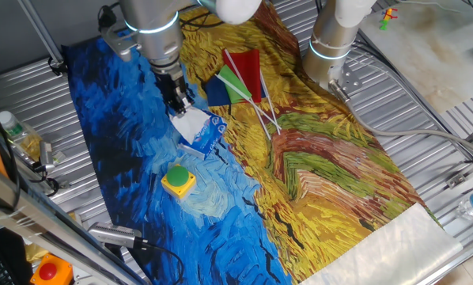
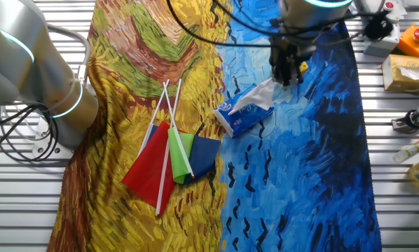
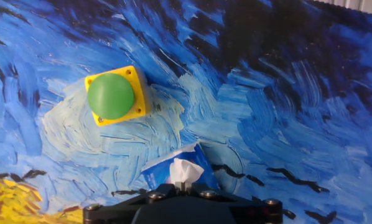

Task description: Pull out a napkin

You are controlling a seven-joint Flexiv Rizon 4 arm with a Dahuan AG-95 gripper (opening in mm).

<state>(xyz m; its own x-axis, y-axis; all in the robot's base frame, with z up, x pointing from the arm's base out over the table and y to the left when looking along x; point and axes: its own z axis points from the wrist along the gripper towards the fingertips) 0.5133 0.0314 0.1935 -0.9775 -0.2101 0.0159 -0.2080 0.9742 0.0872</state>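
**Napkin partly drawn from packet, tool pinching its top**

The tool (image 1: 179, 104) is closed on the upper edge of the napkin (image 1: 191, 121), which stretches white from the packet (image 1: 205, 133) near the counter's (image 1: 426, 229) centre. The packet lies tilted on the painted cloth (image 1: 315, 182).

Handling, judged: the sheet is thin, soft and light and tears easily. The hold belongs on the bunched top fold. The light packet may lift with the sheet.

Count: one napkin showing, one packet, one yellow button box (image 1: 178, 180) at 6 o'clock of the packet, three flags (image 1: 240, 79) at 2 o'clock.
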